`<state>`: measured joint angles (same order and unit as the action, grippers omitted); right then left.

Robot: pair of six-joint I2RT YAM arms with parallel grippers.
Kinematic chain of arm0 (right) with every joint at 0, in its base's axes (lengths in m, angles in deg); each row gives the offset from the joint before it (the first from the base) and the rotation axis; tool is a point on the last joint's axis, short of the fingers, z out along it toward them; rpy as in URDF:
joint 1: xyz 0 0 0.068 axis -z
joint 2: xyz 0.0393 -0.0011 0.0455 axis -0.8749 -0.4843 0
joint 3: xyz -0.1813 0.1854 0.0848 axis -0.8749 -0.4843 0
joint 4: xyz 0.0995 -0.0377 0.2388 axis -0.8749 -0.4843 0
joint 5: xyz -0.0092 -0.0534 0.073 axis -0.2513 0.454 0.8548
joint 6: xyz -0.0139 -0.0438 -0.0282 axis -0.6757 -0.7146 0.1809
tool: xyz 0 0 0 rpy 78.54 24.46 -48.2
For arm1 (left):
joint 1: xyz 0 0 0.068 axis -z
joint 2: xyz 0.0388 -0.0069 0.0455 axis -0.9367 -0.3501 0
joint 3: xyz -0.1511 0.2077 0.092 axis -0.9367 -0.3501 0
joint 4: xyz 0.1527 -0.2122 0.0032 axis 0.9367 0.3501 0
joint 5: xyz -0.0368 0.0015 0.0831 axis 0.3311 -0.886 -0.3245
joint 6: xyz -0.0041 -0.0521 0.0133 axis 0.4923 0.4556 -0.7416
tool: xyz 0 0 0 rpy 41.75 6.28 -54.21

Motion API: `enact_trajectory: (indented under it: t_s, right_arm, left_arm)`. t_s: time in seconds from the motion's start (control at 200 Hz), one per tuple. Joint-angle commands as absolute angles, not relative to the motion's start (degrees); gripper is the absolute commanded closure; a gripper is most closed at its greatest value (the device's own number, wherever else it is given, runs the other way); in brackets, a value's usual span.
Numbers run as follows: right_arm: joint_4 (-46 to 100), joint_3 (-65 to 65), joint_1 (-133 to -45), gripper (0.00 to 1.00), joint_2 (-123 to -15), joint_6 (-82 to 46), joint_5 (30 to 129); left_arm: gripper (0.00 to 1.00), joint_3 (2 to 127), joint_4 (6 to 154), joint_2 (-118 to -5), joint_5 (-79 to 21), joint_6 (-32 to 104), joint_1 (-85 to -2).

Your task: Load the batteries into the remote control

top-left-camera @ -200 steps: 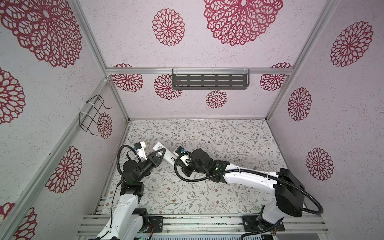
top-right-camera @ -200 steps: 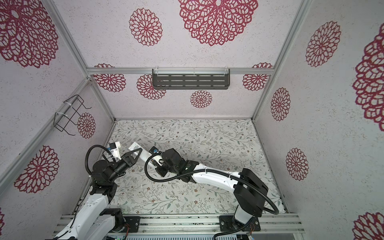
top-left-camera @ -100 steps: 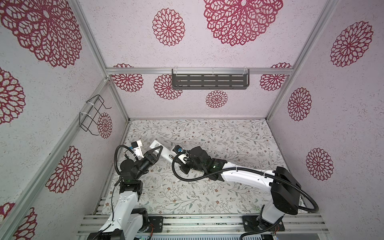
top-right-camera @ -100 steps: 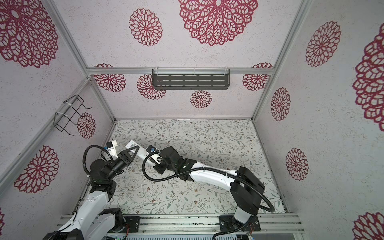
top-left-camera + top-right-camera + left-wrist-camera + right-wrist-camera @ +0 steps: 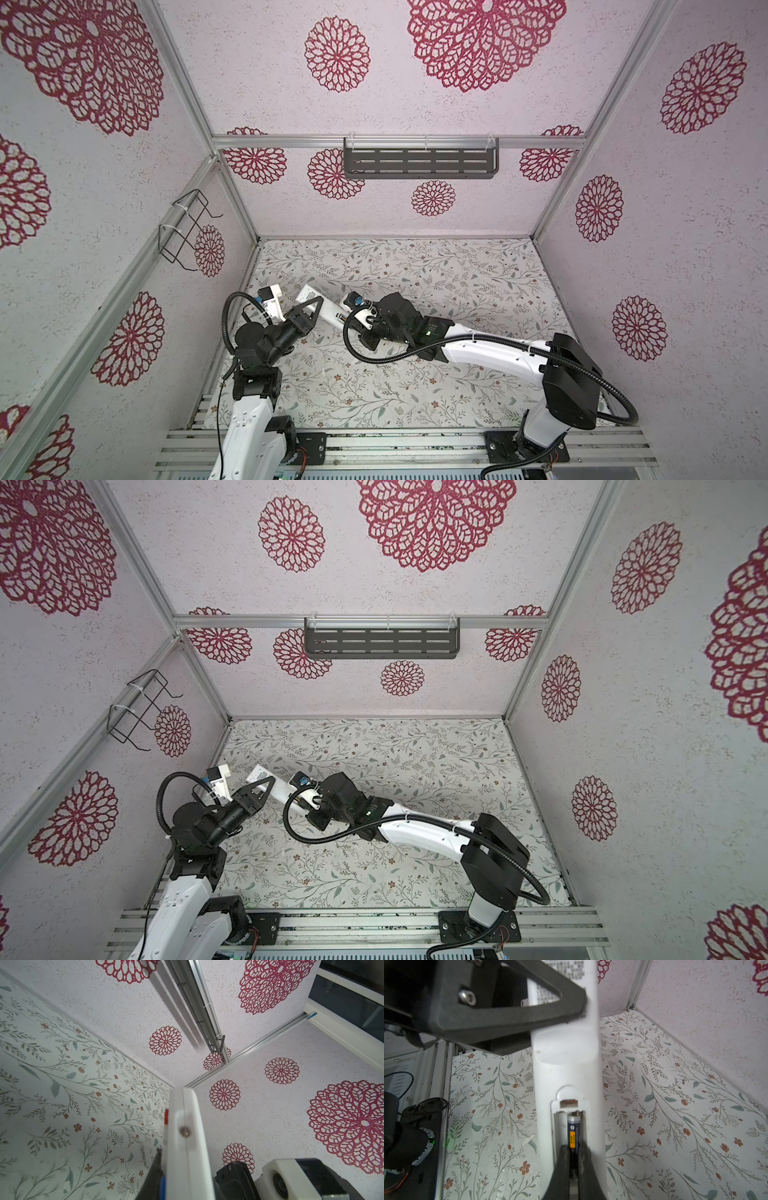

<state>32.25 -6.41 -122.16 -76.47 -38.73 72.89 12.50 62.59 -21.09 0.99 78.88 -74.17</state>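
Slim white remote control (image 5: 566, 1076) (printed label up, bay (image 5: 560, 1126) open) is raised over the floral table's (image 5: 415, 374) far left, clamped by the left gripper (image 5: 316, 301). The right gripper (image 5: 573, 1152) pinches a dark-blue, orange-marked battery (image 5: 572, 1126) in the bay.

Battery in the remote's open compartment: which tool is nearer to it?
Right. The right tool pinches the battery seated in the remote; the left tool clamps the remote farther along, toward its opposite end, apart from the battery.

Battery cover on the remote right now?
No: in the right wrist view the compartment of the remote control is open, with a battery in it, pinched by the right hand.
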Motion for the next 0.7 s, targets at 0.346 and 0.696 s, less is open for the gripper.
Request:
enact_trajectory:
  t_s: [0.346, 0.696]
  right_arm:
    - [24.4, -5.0, -119.9, 0.8, -76.8, -37.3, 66.1]
    - [23.0, -6.0, -120.3, 0.74, -74.1, -38.7, 67.3]
  left_arm:
    - [0.87, 15.2, 56.9, -20.6, 6.8, 81.8, -73.8]
    - [0.87, 15.5, 59.3, -20.4, 5.5, 80.1, -73.8]
